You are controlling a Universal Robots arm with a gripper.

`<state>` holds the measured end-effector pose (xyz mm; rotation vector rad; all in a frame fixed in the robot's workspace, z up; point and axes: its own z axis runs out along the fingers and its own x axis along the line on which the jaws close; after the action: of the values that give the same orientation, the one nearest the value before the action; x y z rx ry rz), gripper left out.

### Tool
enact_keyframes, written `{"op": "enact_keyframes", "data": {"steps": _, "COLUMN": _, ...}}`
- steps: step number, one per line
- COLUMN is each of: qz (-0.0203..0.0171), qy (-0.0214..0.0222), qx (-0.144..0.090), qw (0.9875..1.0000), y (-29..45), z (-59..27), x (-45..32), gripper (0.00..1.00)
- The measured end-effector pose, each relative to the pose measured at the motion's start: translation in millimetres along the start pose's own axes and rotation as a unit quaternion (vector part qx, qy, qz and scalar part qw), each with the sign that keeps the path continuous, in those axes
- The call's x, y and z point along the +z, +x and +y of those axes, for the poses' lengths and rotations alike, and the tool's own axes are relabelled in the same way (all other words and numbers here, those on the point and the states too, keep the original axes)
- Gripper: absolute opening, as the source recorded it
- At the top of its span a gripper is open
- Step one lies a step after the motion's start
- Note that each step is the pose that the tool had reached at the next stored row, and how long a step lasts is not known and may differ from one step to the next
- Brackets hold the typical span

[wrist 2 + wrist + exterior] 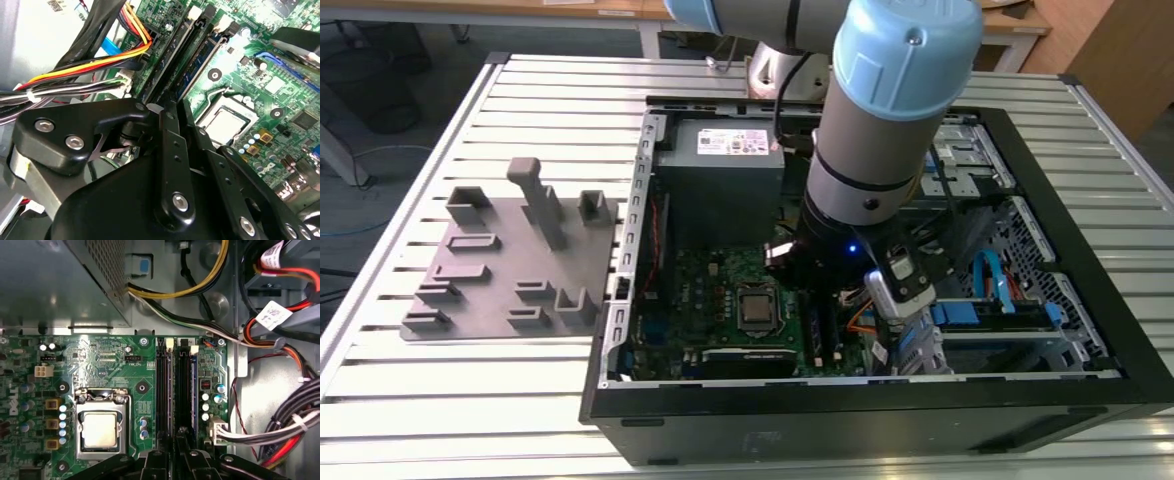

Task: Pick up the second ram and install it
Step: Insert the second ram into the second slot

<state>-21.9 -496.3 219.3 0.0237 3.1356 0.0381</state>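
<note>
Pincer [181, 440] above two seated ram sticks [186, 385].

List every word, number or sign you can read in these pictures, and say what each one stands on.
Only "DELL" can be read with certainty.
White label on the power supply: print too small to read.
White tag on the cables: print blurred.
Large white marking on the motherboard: "DELL".
</note>
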Motion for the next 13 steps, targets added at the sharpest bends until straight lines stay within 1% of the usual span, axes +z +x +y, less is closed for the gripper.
{"op": "enact_keyframes", "data": {"steps": 5, "qz": 0.0, "qy": 0.0001, "qx": 0.0, "qw": 1.0, "y": -0.1, "z": 1.1, "x": -22.5, "gripper": 0.21}}
{"op": "enact_keyframes", "data": {"steps": 7, "qz": -0.0001, "qy": 0.0, "qx": 0.0, "qw": 1.0, "y": -0.2, "z": 2.3, "x": -29.4, "gripper": 0.2}}
{"op": "enact_keyframes", "data": {"steps": 8, "qz": -0.0001, "qy": 0.0, "qx": 0.0, "qw": 1.0, "y": -0.2, "z": 2.9, "x": -32.1, "gripper": 0.13}}
{"op": "enact_keyframes", "data": {"steps": 9, "qz": -0.0001, "qy": 0.0, "qx": 0.0, "qw": 1.0, "y": -0.2, "z": 3.4, "x": -34.6, "gripper": 0.11}}
{"op": "enact_keyframes", "data": {"steps": 10, "qz": -0.0001, "qy": 0.0, "qx": 0.0, "qw": 1.0, "y": -0.2, "z": 3.8, "x": -36.4, "gripper": 0.11}}
{"op": "enact_keyframes", "data": {"steps": 13, "qz": -0.0002, "qy": -0.0002, "qx": 0.0, "qw": 1.0, "y": -0.2, "z": 4.0, "x": -36.7, "gripper": 0.11}}
